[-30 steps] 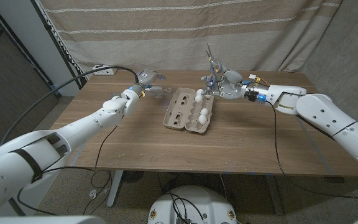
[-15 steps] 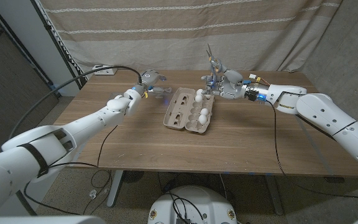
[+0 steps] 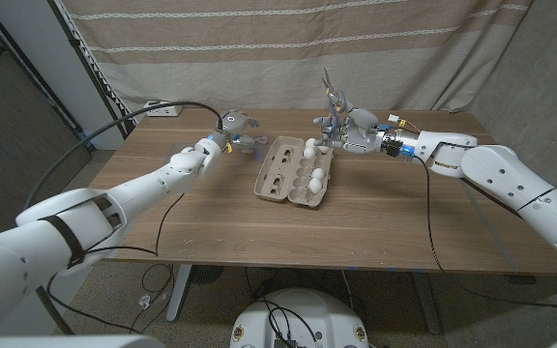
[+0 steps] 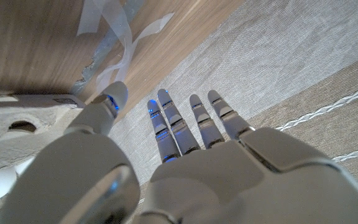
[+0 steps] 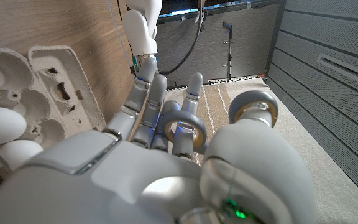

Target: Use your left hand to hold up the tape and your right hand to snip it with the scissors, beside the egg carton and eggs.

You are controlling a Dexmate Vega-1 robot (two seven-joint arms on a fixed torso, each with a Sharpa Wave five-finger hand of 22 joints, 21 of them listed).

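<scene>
A: Left hand [image 4: 185, 168]?
B: Spread wide, gripping nothing. Fingers [image 4: 166, 121] straight and apart, poised near the tape [image 4: 120, 34] but short of it.

A: And the tape?
B: Lying on the desk [image 3: 375, 217] as a loose, curling clear strip, stuck down near the far edge, just beside the egg carton [image 3: 296, 171] on its left-hand side. Too faint to make out from the head camera; plain from the left wrist.

A: Right hand [image 3: 348, 130]?
B: Wrapped around the scissors [image 3: 332, 95]. Fingers through the grey loops [image 5: 182, 127], blades pointing up and held high above the carton's far right corner.

A: Blades apart or together?
B: Cannot tell; too small from the head camera.

A: Further out?
B: Carton lying with its lid thrown back at the middle of the desk, several white eggs [image 3: 315, 177] sitting in the right half. Striped curtain behind, black cable trailing off the left arm.

A: Step in hand, then?
B: Probably the reach for the tape. Not yet pinched, not yet lifted. Scissors ready, waiting.

A: Next move?
B: Likely lowering the left fingers onto a free end, pinching thumb against finger, then raising the strip clear of the wood and taut. Only then worth bringing the blades across.

A: Risk?
B: Thin, sticky film — prone to clinging or slipping from a loose pinch.
</scene>
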